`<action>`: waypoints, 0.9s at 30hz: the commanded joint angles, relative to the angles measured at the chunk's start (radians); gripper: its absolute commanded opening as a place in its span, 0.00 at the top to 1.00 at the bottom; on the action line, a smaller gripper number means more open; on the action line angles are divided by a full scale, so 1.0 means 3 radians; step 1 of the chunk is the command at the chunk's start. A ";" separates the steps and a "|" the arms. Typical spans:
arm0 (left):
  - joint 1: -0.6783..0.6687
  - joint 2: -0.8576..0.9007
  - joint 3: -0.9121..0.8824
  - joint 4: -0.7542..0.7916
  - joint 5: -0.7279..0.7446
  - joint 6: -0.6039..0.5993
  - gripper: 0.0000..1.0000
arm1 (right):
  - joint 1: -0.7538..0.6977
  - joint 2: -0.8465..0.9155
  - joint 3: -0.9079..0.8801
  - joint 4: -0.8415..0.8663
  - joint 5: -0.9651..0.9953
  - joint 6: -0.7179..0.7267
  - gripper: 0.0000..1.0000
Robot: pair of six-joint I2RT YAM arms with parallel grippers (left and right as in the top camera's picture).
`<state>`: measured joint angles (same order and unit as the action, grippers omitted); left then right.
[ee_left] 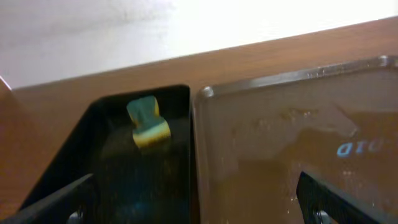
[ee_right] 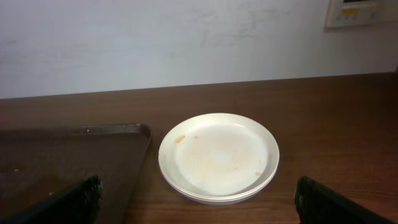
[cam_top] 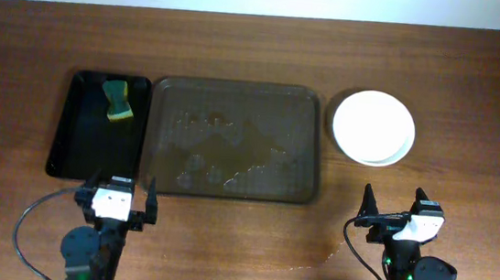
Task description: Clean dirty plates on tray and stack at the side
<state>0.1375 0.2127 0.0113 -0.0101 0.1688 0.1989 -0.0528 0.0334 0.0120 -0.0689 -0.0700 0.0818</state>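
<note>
The white plates (cam_top: pixel 373 126) sit stacked on the table right of the brownish tray (cam_top: pixel 305 145). In the right wrist view the stack (ee_right: pixel 217 155) shows faint orange smears on the top plate. The tray holds no plates, only wet patches; it also shows in the left wrist view (ee_left: pixel 280 143) and the right wrist view (ee_right: pixel 68 162). My left gripper (cam_top: pixel 120 199) is open and empty near the front, below the gap between the two trays. My right gripper (cam_top: pixel 395 209) is open and empty in front of the plate stack.
A smaller black tray (cam_top: pixel 75 142) lies left of the brownish tray, with a green and yellow sponge (cam_top: pixel 119 100) in its far part; the sponge also shows in the left wrist view (ee_left: pixel 147 122). A wet streak (cam_top: pixel 336 249) marks the table near the right arm.
</note>
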 commanded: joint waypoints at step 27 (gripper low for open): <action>-0.0004 -0.0692 -0.0009 -0.0179 0.0011 0.0116 0.01 | -0.0025 -0.0028 -0.0022 -0.0010 -0.0006 0.0003 0.02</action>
<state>0.1375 0.0147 0.0113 -0.0582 0.1684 0.2184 -0.0528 0.0334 0.0120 -0.0689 -0.0696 0.0818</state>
